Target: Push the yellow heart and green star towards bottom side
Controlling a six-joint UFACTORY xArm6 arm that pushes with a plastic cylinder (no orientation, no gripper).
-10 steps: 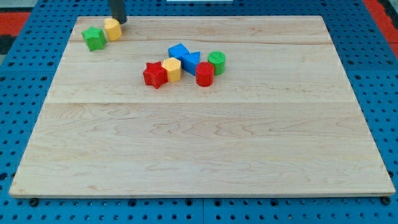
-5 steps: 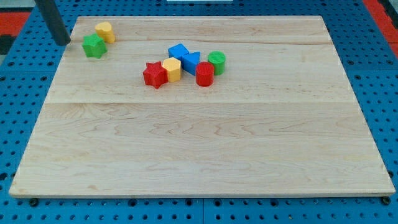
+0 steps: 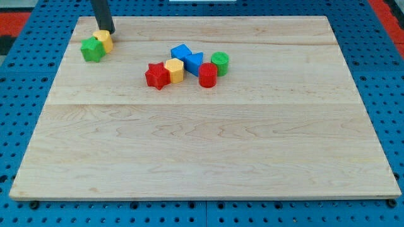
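Top-left corner of the tabletop: green star w/ yellow heart touching its upper right side. My tip sits right at the heart's top edge, on the side away from the view's bottom. No jaws on this arm, just the rod.

Toward center, well apart from that pair: red star, then yellow block touching it, blue block, 2nd blue block, red cylinder, green cylinder furthest right, all bunched close
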